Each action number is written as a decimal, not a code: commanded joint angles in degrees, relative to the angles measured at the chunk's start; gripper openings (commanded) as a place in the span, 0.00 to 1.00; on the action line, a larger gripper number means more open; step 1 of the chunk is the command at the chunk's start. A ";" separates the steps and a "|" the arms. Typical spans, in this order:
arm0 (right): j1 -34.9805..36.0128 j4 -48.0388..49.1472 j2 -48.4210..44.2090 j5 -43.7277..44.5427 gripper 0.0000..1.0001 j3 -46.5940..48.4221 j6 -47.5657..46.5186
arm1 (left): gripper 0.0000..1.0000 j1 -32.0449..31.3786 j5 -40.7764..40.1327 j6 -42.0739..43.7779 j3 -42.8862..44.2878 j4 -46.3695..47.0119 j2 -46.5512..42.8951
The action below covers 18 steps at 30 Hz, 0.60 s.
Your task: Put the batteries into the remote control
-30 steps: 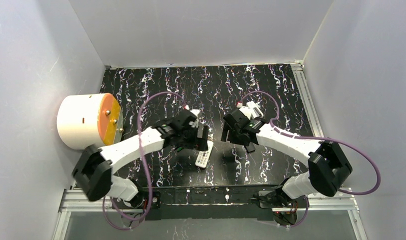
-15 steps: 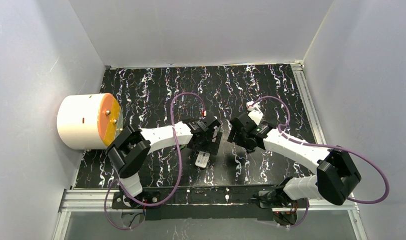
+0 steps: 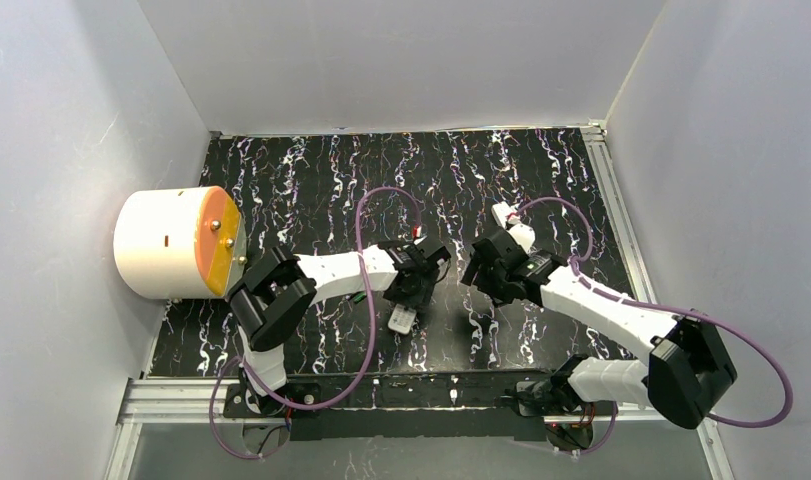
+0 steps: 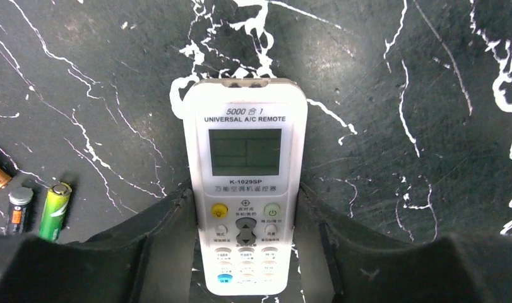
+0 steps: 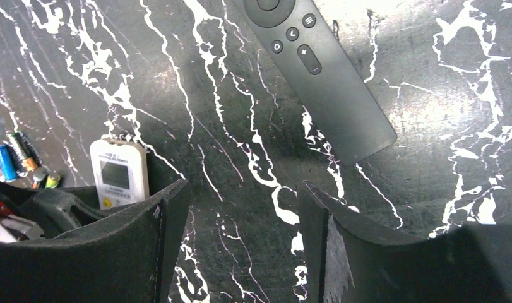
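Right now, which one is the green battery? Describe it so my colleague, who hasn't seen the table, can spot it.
Find the white remote on the black marbled table, flanked by the fingers of the left gripper. In the left wrist view, a few batteries lie to its left. The green battery is the one nearest the remote, bright lime, beside a dark battery.

Plastics on a scuffed marbled top
The white A/C remote (image 4: 244, 189) is smooth, glossy plastic; the black remote (image 5: 332, 79) is matt plastic; the green battery (image 4: 54, 211), lower left, wears a shiny wrapper; the black, white-veined tabletop (image 4: 392, 158) shows fine scratches.
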 commanded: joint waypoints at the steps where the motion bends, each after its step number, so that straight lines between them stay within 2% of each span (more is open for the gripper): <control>1: -0.89 5.59 -3.77 -3.05 0.71 -2.42 -0.28 | 0.22 -0.18 -1.73 4.00 2.07 -1.42 -0.55; 4: -1.65 12.97 -6.64 -8.50 0.73 -5.68 -3.12 | 0.19 1.45 3.34 8.57 2.55 0.58 -4.00; 7: -2.25 22.68 -9.55 -15.26 0.76 -8.57 -5.20 | 0.17 7.14 16.04 11.46 4.86 0.73 -7.10; 10: -2.32 32.02 -12.54 -19.89 0.84 -10.64 -6.67 | 0.17 13.97 27.75 12.93 9.71 -1.32 -8.71; 14: -2.28 43.83 -17.82 -26.06 0.98 -13.58 -7.90 | 0.17 18.72 37.25 11.98 17.62 -2.92 -10.17; 18: -2.29 53.92 -19.38 -29.69 0.99 -14.29 -7.00 | 0.18 20.58 44.19 8.87 23.28 -2.85 -11.72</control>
